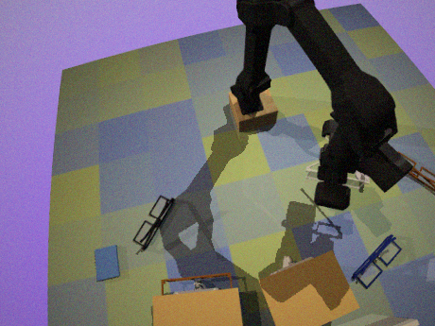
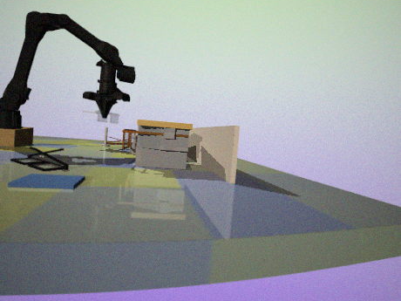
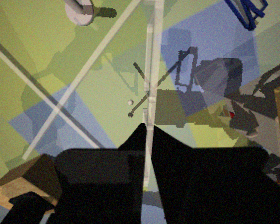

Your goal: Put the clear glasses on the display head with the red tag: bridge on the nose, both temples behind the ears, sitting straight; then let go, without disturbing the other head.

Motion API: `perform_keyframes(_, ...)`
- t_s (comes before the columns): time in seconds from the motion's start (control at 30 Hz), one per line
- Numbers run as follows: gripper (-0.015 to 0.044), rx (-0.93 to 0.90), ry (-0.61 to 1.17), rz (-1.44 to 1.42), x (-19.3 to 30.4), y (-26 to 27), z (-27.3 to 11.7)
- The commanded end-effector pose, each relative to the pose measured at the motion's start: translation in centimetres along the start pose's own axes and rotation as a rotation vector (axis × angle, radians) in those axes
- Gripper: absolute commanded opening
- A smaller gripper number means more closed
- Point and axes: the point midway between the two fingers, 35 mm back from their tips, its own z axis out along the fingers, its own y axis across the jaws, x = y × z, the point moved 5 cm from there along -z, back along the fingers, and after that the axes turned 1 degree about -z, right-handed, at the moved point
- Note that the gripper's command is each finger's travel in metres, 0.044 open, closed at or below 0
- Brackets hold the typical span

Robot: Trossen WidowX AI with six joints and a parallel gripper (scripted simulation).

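Exterior view: gripping the clear glasses [image 1: 312,169] [image 2: 114,118] [image 3: 155,55] between the narrow fingers of the hand [image 1: 333,169] [image 2: 105,116] [image 3: 145,127], held up above the bench [image 1: 123,144] [image 2: 283,215] [image 3: 45,45], off to one side of the red tag [image 3: 231,115]. Farther out, lying on the bench: blue glasses [image 1: 375,263] [image 3: 248,16] and, near a flat blue block [image 1: 107,263] [image 2: 47,181], black glasses [image 1: 152,229] [image 2: 44,159].

Under me spreads a patchwork mat [image 1: 128,139] [image 2: 144,259] of muted blue, olive and grey-green squares. My arm [image 1: 321,44] [image 2: 87,37] is black, with one pair of spectacles [image 1: 375,262] [image 3: 247,12] navy and another [image 1: 153,223] [image 2: 41,160] black. I see a flat block [image 1: 107,263] [image 2: 47,181] in plain blue.
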Motion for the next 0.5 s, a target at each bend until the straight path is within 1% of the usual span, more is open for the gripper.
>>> perform_keyframes(0.0, 0.0, -0.002, -0.006, 0.0, -2.1, 0.8, -0.2)
perform_keyframes(0.47, 0.0, -0.006, -0.011, 0.0, -9.6, 5.5, 0.0)
